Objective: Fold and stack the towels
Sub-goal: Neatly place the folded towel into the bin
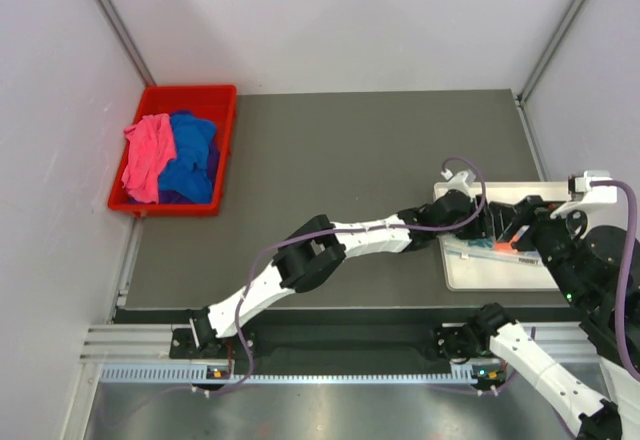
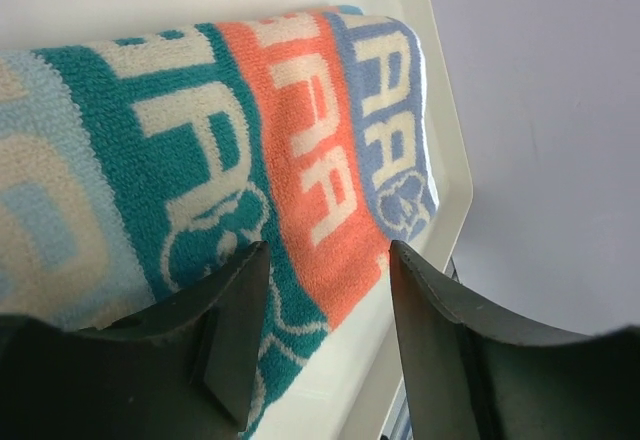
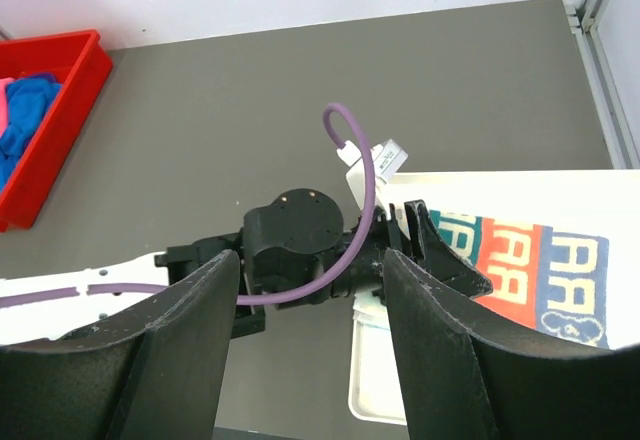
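Surface: You are looking down on a dark grey table (image 1: 350,180) boxed in by plain white walls, with both arm bases at its near edge.
Red bin (image 1: 190,90): It sits at the far left corner. A pink towel (image 1: 148,155) is heaped on its left side and a royal blue towel (image 1: 192,155) on its right, both crumpled and unfolded.
White tray (image 1: 480,278): It lies flat at the right side of the table, near the front edge.
Lettered towel (image 3: 530,270): It lies folded in the tray, cream with teal, orange and blue bands of pale letters. In the right wrist view the bands sit side by side, and the part that shows runs longer left to right, along the tray. Its right end lies inside the frame. In the left wrist view a rounded folded edge lies close along the tray's raised rim.
Left gripper (image 2: 322,260): Your left arm reaches across the table to the tray. Its fingers are spread, with the towel's edge showing between them. You cannot tell whether they touch the cloth.
Right gripper (image 3: 310,270): It hangs above the tray, fingers wide apart and empty.
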